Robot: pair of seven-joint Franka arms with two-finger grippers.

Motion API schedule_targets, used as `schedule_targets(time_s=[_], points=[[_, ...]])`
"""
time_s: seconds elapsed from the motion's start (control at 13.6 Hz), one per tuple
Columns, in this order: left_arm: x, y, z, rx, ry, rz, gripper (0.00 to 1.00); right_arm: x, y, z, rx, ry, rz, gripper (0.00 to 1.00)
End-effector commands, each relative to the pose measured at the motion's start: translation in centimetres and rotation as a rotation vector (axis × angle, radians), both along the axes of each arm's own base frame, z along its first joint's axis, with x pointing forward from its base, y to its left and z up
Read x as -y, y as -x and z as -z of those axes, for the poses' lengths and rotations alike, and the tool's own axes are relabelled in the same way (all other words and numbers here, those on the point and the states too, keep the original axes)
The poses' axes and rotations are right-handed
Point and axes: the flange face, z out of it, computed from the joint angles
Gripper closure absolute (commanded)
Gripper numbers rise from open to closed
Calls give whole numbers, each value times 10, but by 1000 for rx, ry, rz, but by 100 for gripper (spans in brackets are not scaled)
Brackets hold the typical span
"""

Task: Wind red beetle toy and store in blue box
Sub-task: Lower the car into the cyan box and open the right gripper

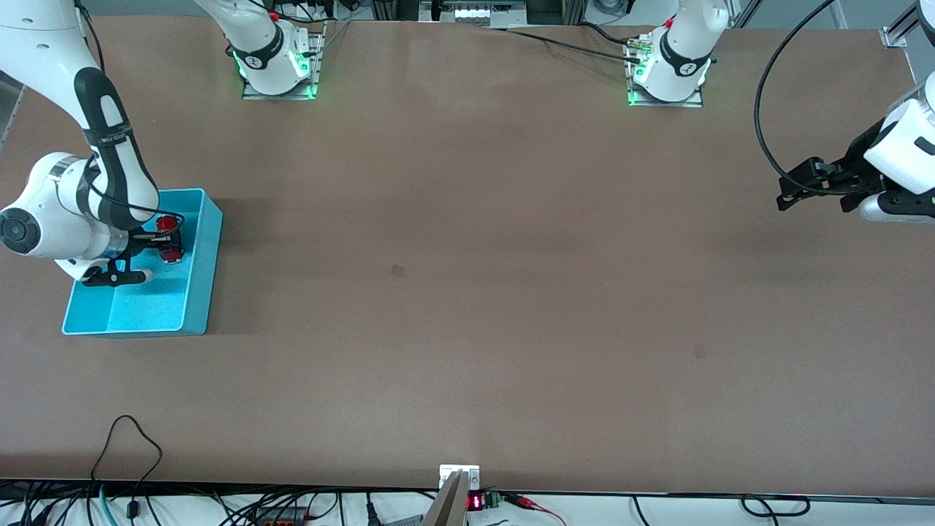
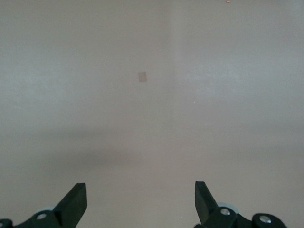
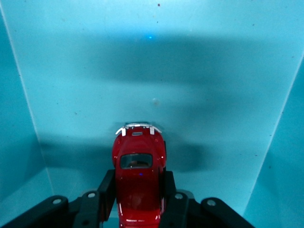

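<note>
The red beetle toy is inside the blue box, which stands at the right arm's end of the table. My right gripper reaches down into the box and is shut on the toy. In the right wrist view the black fingers press both sides of the red beetle toy, whose silvery end points at a wall of the box. I cannot tell whether the toy touches the floor. My left gripper waits open over bare table at the left arm's end, with nothing between its fingertips.
A small darker patch marks the brown tabletop near the middle, and another patch lies nearer the front camera. Cables run along the table's front edge. The two arm bases stand along the back edge.
</note>
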Motion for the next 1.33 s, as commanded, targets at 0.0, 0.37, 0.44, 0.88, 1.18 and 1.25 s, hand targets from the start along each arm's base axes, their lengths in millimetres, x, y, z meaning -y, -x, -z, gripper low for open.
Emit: schedule_targets(time_s=[0.0,0.37,0.44,0.88,1.18,1.25], points=[[11,3,-9,6,-2,19,0,11,1,4,3,-6,-11,56],[0,2,-8,4,0,-2,0,11,-19,-44,62,-7,-37,0],[-5,2,-7,3,-1,-11,0,8,-30,-69,77,-7,-43,0],[-12,1,-8,7,1,-22,0,-24,-76,-226,183,-17,-100,0],[-10,2,-8,7,3,-18,0,-85,-78,-324,157,-45,-104,0],[-6,2,-10,12,3,-12,0,-100,-73,-341,142,-46,-86,0]])
